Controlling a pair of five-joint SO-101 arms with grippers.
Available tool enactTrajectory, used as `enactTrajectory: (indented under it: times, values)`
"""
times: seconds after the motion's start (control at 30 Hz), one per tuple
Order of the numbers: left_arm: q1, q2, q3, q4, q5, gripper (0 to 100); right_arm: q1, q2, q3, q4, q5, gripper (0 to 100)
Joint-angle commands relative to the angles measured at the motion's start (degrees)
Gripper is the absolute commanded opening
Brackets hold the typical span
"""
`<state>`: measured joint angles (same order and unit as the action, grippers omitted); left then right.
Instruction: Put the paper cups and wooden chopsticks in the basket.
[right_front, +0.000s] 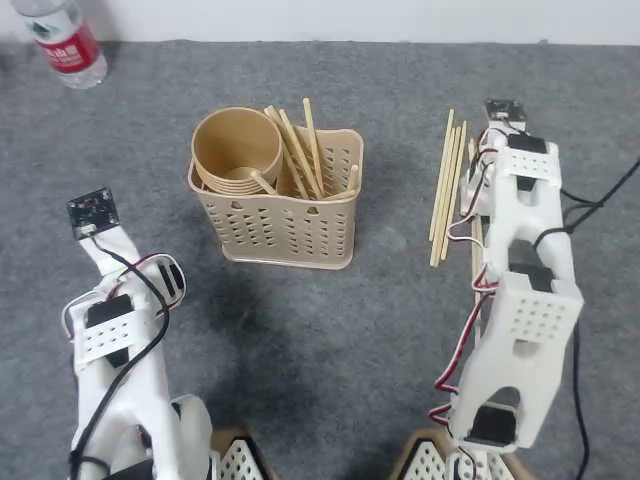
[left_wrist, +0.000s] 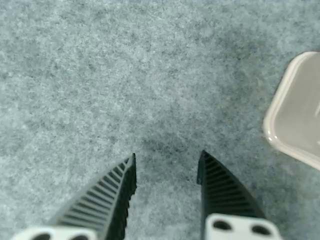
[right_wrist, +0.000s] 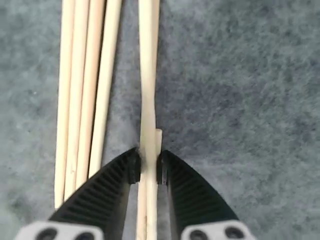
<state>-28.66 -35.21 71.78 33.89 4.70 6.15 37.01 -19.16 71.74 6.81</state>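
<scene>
Chopstick pair (right_wrist: 149, 75) right of basket (right_front: 280, 230), clamped between right gripper (right_wrist: 148, 167) fingers. Loose chopsticks (right_wrist: 82, 90) lie just beside it on carpet (right_front: 330, 330). Paper cups (right_front: 237, 150) stacked in basket's left side. Left gripper (left_wrist: 167, 172) near left, fingers apart over carpet.

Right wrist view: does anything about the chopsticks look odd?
The right tool is shut on what looks like two chopsticks, unevenly: one tip stops just past the jaws, the other runs on. Four loose chopsticks lie tidy alongside.
</scene>
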Motion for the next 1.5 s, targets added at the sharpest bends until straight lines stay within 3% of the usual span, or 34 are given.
enactTrajectory:
  times: [0.0,0.4,0.63,0.83,1.23,1.47]
  values:
    - [0.35,-0.18,-0.40,-1.23,0.00,19,0.40,-8.13,-3.08,2.15,0.53,0.7]
    - [0.35,-0.18,-0.40,-1.14,0.00,19,-0.22,-26.95,-2.99,9.19,0.53,0.7]
    - [0.35,-0.18,-0.40,-1.05,0.00,19,-5.85,-34.86,-2.73,9.19,0.53,0.7]
    - [0.26,-0.09,-0.40,-1.05,0.00,19,-9.10,-31.69,0.35,8.04,0.62,0.7]
    - [0.35,-0.18,-0.40,-1.14,0.00,19,-8.75,-20.09,5.45,-0.31,0.70,0.7]
    - [0.35,-0.26,-0.40,-1.23,0.00,19,-9.98,-25.54,2.46,2.24,0.53,0.7]
